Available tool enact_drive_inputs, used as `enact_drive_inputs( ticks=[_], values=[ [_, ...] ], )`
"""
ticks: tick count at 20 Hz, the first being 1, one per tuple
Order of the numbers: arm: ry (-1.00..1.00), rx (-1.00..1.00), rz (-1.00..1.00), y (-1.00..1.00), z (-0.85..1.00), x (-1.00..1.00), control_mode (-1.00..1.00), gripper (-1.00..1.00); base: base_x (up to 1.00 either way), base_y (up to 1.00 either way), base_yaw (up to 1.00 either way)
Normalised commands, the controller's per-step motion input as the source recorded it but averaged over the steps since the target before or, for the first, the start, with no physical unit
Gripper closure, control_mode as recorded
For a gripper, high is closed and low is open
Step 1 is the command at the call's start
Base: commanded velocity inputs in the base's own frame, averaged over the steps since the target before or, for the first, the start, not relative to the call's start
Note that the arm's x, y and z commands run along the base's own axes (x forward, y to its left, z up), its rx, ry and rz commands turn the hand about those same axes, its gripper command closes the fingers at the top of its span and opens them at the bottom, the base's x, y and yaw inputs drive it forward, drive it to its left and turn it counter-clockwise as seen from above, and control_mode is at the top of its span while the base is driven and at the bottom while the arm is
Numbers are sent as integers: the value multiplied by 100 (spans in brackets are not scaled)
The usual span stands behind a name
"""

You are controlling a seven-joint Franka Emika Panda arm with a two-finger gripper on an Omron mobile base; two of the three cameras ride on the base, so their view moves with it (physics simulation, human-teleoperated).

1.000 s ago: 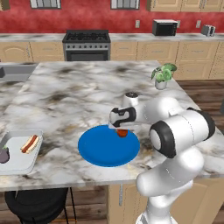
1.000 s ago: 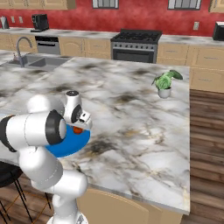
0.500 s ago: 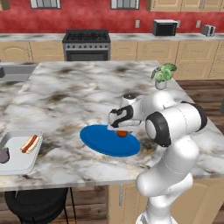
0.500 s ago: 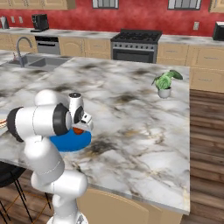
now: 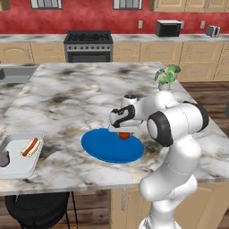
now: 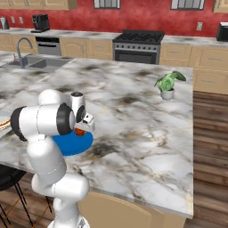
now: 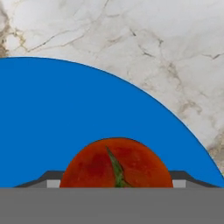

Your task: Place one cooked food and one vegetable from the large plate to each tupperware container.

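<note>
A long island counter of white marble with brown and grey veining [image 5: 80,96] runs through the middle of the kitchen. Behind it the wall is painted deep red [image 5: 89,15], with small framed windows [image 5: 124,3] set high up. Light wooden cabinets [image 5: 188,56] line the back wall under a pale worktop, around a black and steel stove [image 5: 88,44]. A dark microwave [image 5: 168,27] sits on that worktop, and a steel sink with a curved tap [image 6: 27,55] lies to one side. The floor is dark wooden planks [image 6: 209,133]. A small green plant in a white pot [image 6: 167,84] stands on the island. A black stool [image 5: 38,210] sits below the counter edge.
</note>
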Motion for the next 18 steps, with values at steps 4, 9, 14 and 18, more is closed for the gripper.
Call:
enact_drive_inputs(
  ticks=[4,9,14,18],
  values=[
    [-1,0,-1,0,2,-64,-100,100,0,0,0],
    [-7,0,-4,0,16,-94,-100,100,0,0,0],
    [-20,0,-1,-5,50,-95,-100,100,0,0,0],
    [-5,0,0,-32,90,-56,-100,100,0,0,0]
  ],
)
